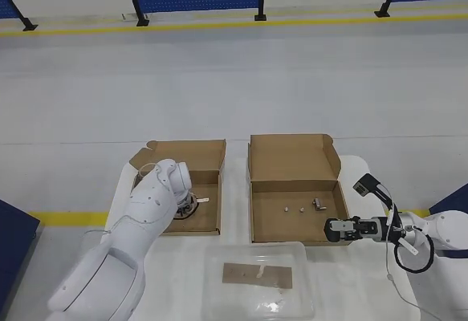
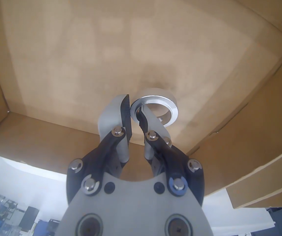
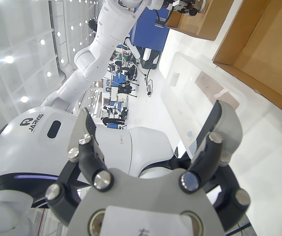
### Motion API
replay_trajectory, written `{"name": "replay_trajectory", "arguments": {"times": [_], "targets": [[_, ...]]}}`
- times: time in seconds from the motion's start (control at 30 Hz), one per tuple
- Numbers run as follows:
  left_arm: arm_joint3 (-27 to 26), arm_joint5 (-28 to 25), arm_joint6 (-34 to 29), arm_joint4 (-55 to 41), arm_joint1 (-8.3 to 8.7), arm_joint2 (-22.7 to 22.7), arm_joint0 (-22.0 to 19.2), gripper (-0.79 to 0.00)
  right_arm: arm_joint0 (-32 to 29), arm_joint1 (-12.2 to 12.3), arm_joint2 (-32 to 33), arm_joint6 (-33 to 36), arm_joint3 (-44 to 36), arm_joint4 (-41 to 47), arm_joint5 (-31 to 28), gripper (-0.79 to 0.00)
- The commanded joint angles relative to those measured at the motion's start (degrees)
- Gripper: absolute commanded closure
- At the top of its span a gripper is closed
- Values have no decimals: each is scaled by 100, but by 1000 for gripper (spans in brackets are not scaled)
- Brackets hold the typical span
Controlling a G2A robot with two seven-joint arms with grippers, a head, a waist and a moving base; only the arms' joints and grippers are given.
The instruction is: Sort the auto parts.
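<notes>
A silver metal ring (image 2: 171, 106) hangs just above the floor of the left cardboard box (image 2: 82, 50). My left gripper (image 2: 133, 105) is shut on the ring's wall, one finger inside the ring and one outside. From above, the left gripper (image 1: 187, 207) is low in the left box (image 1: 205, 223). The right box (image 1: 290, 229) holds a few small metal parts (image 1: 319, 203) near its middle. My right gripper (image 3: 153, 121) is open with nothing in it, and it hovers off that box's front right corner (image 1: 334, 230).
A clear plastic tray (image 1: 213, 258) stands at the table's front centre, holding a flat cardboard piece (image 1: 256, 275) with a strip of tape on it. Both boxes have raised back flaps. White table shows between the boxes and around the tray.
</notes>
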Motion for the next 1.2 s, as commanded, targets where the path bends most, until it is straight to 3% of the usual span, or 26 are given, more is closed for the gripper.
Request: {"name": "replay_trajectory", "arguments": {"times": [0.0,0.27,0.5,0.63,0.9,1.07,1.1,1.17], "targets": [[105,-19,21,-22,-40,8,-34,0,0,0,0,0,0,0,0,-785],[411,-73,100,-65,-159,24,-126,-6,0,0,0,0,0,0,0,-785],[571,-150,145,-102,-226,11,-189,-108,0,0,0,0,0,0,0,-785],[630,-179,157,-111,-253,2,-226,-203,0,0,0,0,0,0,0,-785],[675,-219,147,-121,-273,-33,-325,-268,0,0,0,0,0,0,0,-785],[668,-456,141,-235,-234,-128,-383,-376,0,0,0,0,0,0,0,-785],[658,-509,135,-246,-222,-143,-396,-440,0,0,0,0,0,0,0,-785],[620,-612,148,-281,-193,-185,-419,-748,0,0,0,0,0,0,0,-785]]}}
